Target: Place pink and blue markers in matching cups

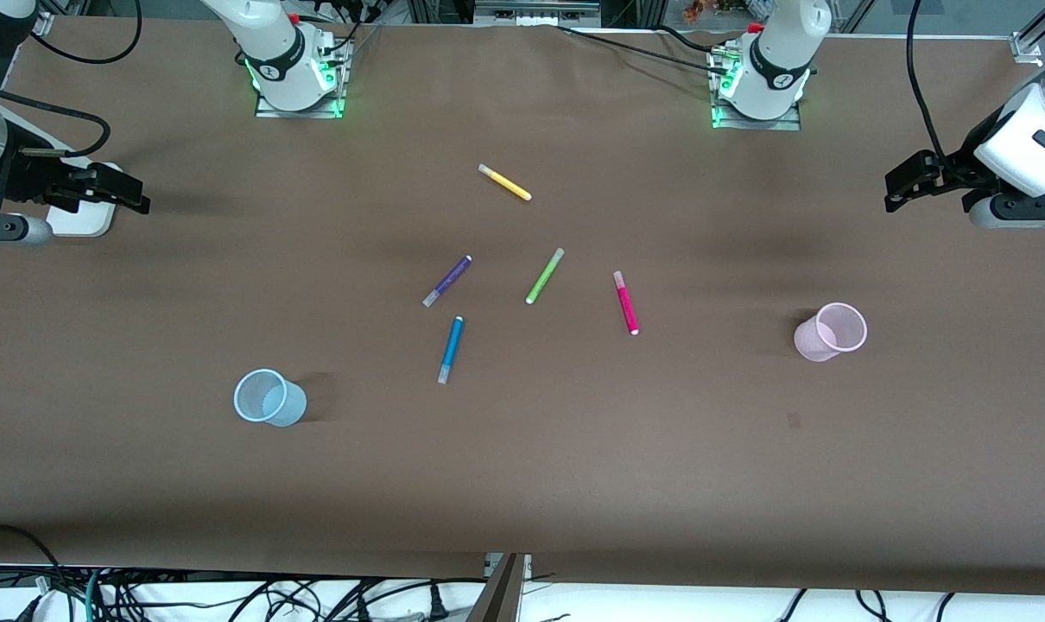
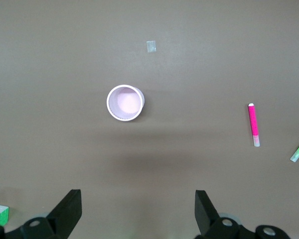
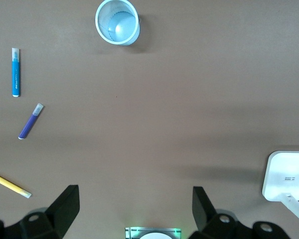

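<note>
- While both hands wait released, left hand (image 2: 138, 211) well off the pink marker (image 1: 625, 302), right hand (image 3: 135, 209) off the blue marker (image 1: 451, 348), I'd fear grabbing the purple pen (image 1: 447, 281)
- Either cup, pink cup (image 1: 830, 332) or blue cup (image 1: 269, 397), could tip on the surface (image 1: 522, 466) if nudged

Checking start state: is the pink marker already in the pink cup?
No, the pink marker lies flat on the table, apart from the upright pink cup.
</note>
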You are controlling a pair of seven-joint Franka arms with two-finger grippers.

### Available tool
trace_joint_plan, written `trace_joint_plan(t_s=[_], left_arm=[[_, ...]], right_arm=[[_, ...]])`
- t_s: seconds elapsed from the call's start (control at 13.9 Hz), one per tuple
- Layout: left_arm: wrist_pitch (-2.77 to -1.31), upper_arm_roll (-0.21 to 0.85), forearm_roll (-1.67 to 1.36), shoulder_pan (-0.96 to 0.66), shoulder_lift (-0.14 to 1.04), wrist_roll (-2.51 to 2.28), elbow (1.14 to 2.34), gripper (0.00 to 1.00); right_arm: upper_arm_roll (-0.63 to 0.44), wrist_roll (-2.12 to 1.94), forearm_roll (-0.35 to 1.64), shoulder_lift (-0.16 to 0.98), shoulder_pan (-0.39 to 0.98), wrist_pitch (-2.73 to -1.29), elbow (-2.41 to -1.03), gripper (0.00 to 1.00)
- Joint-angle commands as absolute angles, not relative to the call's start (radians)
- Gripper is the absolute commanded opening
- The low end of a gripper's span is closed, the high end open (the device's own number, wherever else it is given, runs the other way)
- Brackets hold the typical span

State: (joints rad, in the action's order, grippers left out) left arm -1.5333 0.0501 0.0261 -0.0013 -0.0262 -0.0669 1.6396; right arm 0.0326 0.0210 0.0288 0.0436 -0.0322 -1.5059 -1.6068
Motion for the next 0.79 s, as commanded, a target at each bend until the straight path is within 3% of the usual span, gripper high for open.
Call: trace_joint_plan(t_s=[0.0, 0.72], left_arm=[[-1.525, 0.064, 0.008, 0.014, -0.006, -0.046, 1.608, 1.0], [-1.545, 0.061, -0.043, 0.029, 0.017, 0.026, 1.603, 1.0]], right_arm=[[0.035, 0.021, 0.026, 0.055, -0.032, -1.488, -1.578, 1.0], [0.035, 0.012, 0.025, 0.095, -0.035, -1.485, -1.568, 1.0]])
